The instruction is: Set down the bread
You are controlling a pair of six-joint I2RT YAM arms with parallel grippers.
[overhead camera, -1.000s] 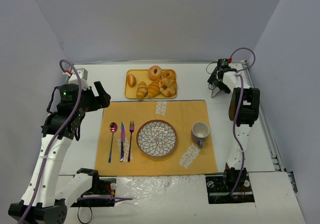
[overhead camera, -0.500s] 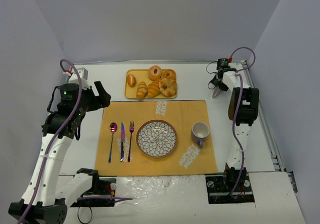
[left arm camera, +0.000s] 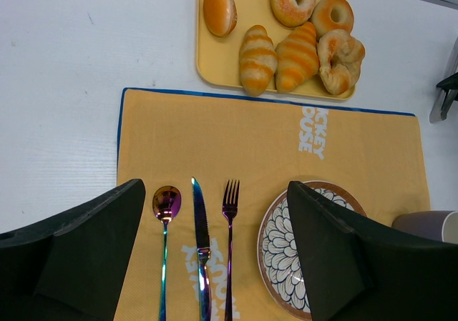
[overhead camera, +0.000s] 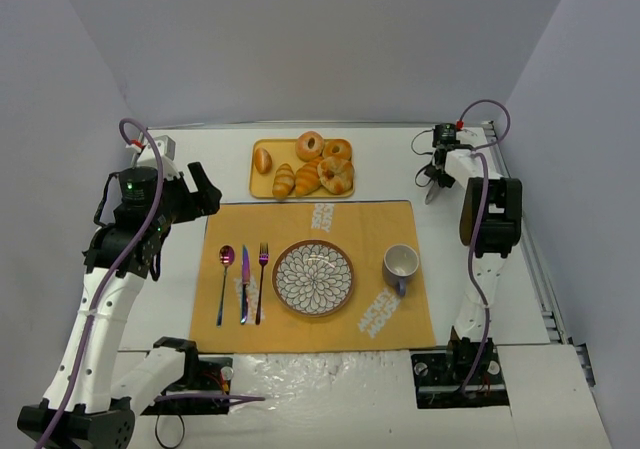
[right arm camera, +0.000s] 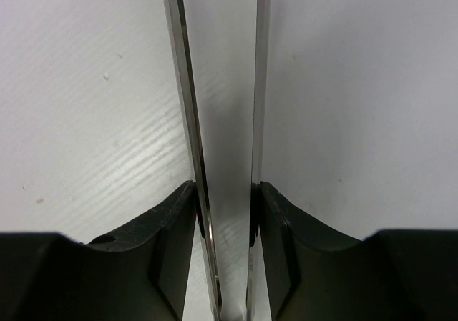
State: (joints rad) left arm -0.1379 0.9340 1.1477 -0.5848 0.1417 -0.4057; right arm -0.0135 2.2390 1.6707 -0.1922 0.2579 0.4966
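Your right gripper (overhead camera: 438,165), in the upper right of the top view, has its jaws pressed narrow onto the 2 blades of the silver metal tongs (right arm camera: 218,121). Your left gripper (left arm camera: 215,199) stands wide, holding nothing. The golden-brown curled bread (overhead camera: 336,175) lies at the right end of the yellow rectangular tray (overhead camera: 260,187), upper centre.

**Plain white table boxed in by pale walls**

A white table (overhead camera: 380,159) with a faintly ribbed surface lies directly under the jaws of the right gripper (right arm camera: 225,192) and spreads away to either side of them. Pale grey-lilac walls (overhead camera: 320,39) close it in beyond the jaws and on both sides. The light is even and soft, leaving only faint shadows below the jaws.
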